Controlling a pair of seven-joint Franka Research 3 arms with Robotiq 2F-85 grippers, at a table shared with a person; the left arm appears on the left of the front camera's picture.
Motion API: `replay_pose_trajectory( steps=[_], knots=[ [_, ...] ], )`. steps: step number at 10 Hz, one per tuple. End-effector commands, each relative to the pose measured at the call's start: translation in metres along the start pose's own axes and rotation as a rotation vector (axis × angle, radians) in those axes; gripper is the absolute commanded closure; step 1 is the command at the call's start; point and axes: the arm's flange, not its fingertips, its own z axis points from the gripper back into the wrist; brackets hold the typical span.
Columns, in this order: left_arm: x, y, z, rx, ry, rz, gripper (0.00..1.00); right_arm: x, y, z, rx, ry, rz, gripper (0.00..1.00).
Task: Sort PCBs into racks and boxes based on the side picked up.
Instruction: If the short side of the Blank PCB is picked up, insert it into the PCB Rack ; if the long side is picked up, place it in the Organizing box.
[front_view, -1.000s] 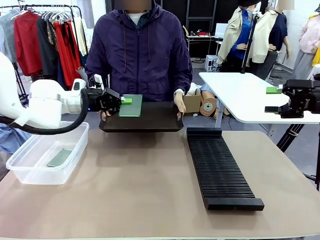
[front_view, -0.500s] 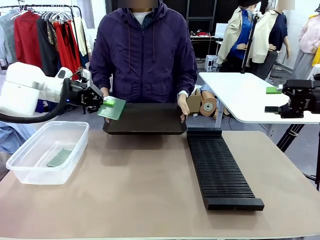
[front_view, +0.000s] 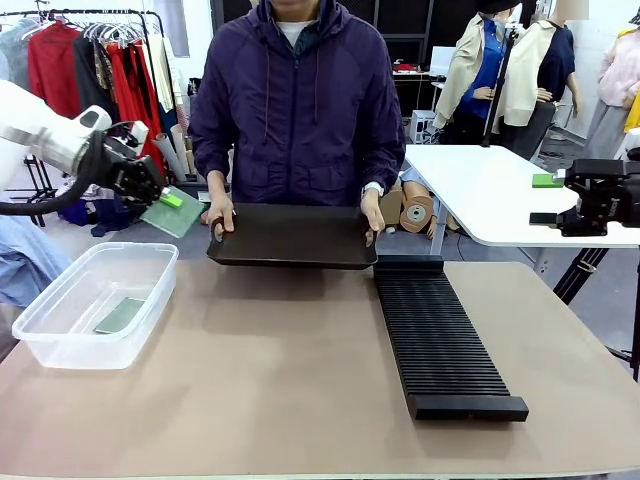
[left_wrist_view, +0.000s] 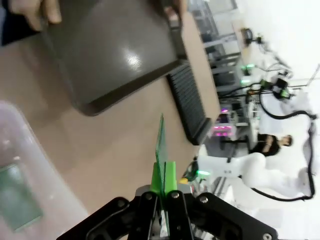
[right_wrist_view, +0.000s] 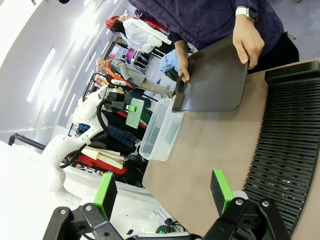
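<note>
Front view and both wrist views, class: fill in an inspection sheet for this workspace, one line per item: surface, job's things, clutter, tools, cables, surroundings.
Surface: brown table, bare in the middle.
Job's things: one PCB held in the air above the far end of the clear box; another PCB lies flat inside the box; black rack on the right, slots unfilled.
Clutter: black tray held at the far edge by the person's hands.
Tools: left tool shut on the PCB's edge; right tool open, holding nothing.
Cables: black hose along the left arm.
Surroundings: clothes rail, white side table.
</note>
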Motion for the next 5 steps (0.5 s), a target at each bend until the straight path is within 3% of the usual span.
replay_pose_trajectory(
  steps=[1,2,5],
  knots=[
    [0.006,0.005,0.014,0.136,0.024,0.013,1.00,0.001,0.002,-0.001,0.003,-0.012,0.006,0.00],
    [0.006,0.010,0.024,0.220,0.030,0.015,1.00,0.001,0.002,-0.001,0.003,-0.012,0.006,0.00],
    [0.003,0.020,0.040,0.322,0.076,0.065,1.00,0.001,0.002,-0.001,0.003,-0.012,0.006,0.00]
  ],
)
